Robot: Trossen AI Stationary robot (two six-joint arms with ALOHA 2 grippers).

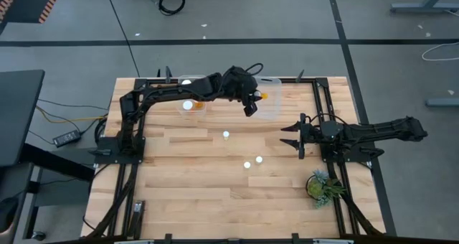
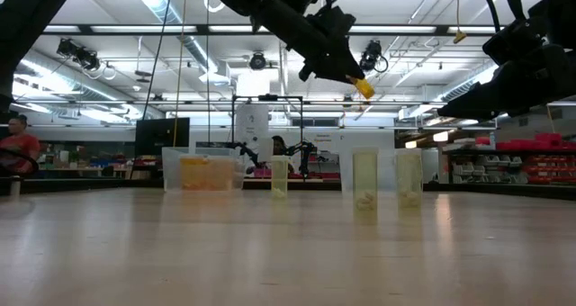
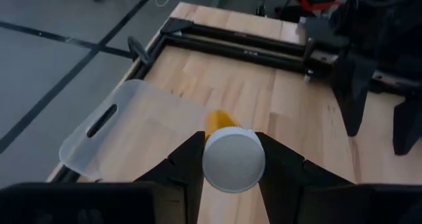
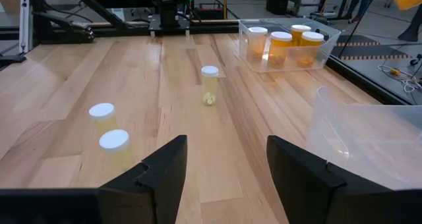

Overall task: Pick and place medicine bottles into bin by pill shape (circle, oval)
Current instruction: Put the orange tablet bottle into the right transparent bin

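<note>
High view puts my left gripper (image 1: 250, 104) up at twelve o'clock of the table (image 1: 201, 179), over the near rim of the clear empty bin (image 1: 270, 100), jaws clamped on a medicine bottle (image 3: 233, 159) with a white cap, its orange body pointing down toward that bin. At eleven o'clock the second bin (image 4: 289, 46) holds several capped orange bottles. Three loose bottles (image 1: 226, 135) stand upright near the middle of the pale wood planks, well apart from both bins. My right gripper (image 1: 295, 137) hangs at three o'clock, jaws apart and holding nothing. A small green plant (image 1: 321, 186) sits at four o'clock. Low view shows a large workshop hall behind, with ceiling strip lights, shelving, and a person in red (image 2: 16, 148) seated far off at nine o'clock.
</note>
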